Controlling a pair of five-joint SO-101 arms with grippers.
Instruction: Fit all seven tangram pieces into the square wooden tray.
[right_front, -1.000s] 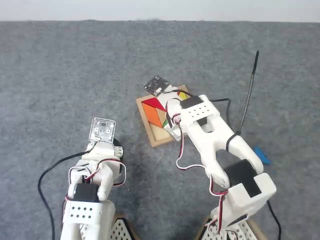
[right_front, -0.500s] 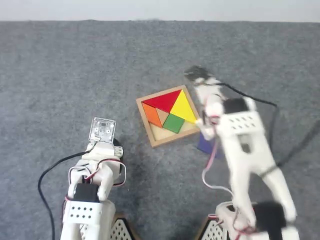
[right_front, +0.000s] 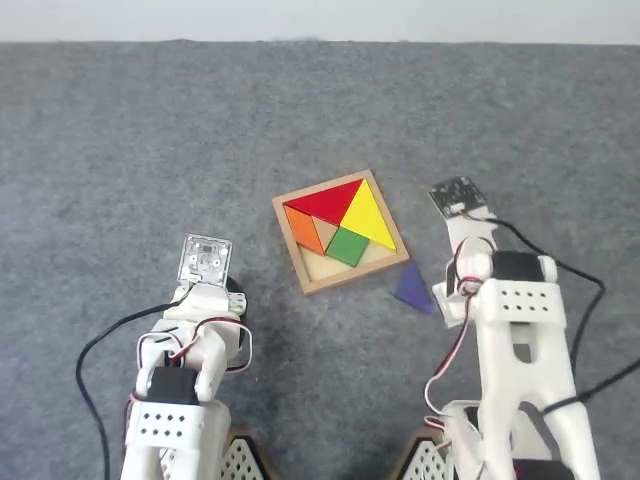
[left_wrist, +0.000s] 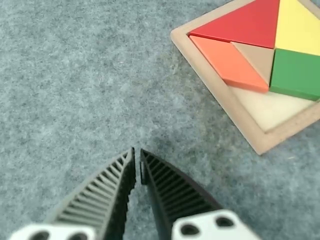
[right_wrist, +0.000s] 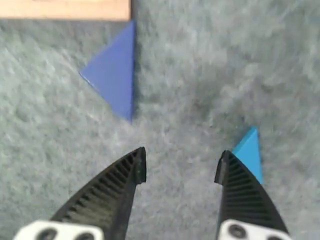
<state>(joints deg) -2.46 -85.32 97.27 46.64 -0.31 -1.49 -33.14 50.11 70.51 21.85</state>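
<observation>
The square wooden tray (right_front: 291, 248) lies mid-table on the grey carpet (right_front: 140, 130); five pieces are seated in it: a large red triangle (right_front: 325, 202), a large yellow triangle (right_front: 368, 215), an orange parallelogram (right_front: 303, 230), a small tan triangle (right_front: 325, 235) and a green square (right_front: 347, 245); a bare strip of tray floor is left along the side nearest the arms. Two pieces lie outside: a dark blue triangle (right_front: 412, 288) just beside the tray's near right edge, and a small light blue triangle (right_wrist: 248, 151) farther off.

The right gripper (right_wrist: 182, 155) is held over the carpet with its jaws spread apart and nothing between them; the dark blue triangle lies ahead of the tips, and the light blue one just beside one fingertip. The left gripper (left_wrist: 137, 152) is parked over bare carpet to the tray's left, its fingers drawn together on nothing.

The step in hand is judged to be the pickup of a blue triangle. The piece is flat on soft pile, so the jaws should be centred over it and lowered until the tips sink beside its edges; the grip is best taken across a straight edge and the opposite corner; the wrist should then be turned so the triangle matches the gap before release.
</observation>
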